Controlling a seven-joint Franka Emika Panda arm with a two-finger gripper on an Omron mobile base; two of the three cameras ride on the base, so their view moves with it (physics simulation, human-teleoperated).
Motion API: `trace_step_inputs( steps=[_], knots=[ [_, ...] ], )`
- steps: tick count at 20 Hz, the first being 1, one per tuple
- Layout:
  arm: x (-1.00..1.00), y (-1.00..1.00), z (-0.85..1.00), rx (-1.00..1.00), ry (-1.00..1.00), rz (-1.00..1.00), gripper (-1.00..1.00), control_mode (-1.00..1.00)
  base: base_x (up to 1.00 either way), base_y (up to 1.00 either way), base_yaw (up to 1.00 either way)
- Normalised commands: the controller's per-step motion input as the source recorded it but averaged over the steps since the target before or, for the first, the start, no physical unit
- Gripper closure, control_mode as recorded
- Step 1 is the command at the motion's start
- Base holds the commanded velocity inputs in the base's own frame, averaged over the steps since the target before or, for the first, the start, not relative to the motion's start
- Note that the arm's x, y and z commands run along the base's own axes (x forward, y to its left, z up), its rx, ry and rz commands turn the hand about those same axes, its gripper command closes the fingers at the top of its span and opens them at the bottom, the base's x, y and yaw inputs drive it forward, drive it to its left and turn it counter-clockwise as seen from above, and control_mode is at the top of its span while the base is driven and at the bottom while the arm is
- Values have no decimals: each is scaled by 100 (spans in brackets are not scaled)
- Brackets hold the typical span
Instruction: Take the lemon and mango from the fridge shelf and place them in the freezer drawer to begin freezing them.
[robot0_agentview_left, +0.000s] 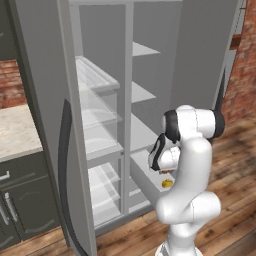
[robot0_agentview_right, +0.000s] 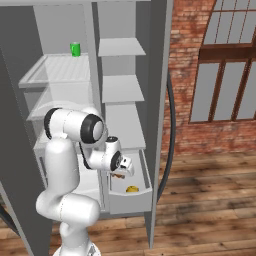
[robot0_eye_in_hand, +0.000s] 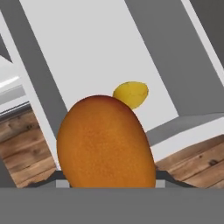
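Over the freezer drawer (robot0_agentview_right: 145, 187), with the gripper (robot0_eye_in_hand: 107, 186) clamped on the mango (robot0_eye_in_hand: 106, 142), lower it beside the lemon (robot0_eye_in_hand: 131, 94) before you release.

The mango (robot0_eye_in_hand: 105, 142) is orange, shading reddish at its top; the lemon (robot0_eye_in_hand: 131, 94) bright yellow. The freezer drawer (robot0_agentview_right: 145, 175) is light grey, the can (robot0_agentview_right: 75, 49) green, the floor (robot0_agentview_right: 210, 210) brown wood.
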Motion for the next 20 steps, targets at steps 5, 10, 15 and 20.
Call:
trace_step_inputs(
  steps=[5,10,15,20],
  knots=[
    [2,-7,-29,0,2,0,100,-100,0,0,0],
    [10,0,-24,2,0,0,100,-100,0,0,0],
    [18,0,-14,2,0,0,100,-100,0,0,0],
    [28,0,-14,0,0,0,100,-100,0,0,0]
  ],
)
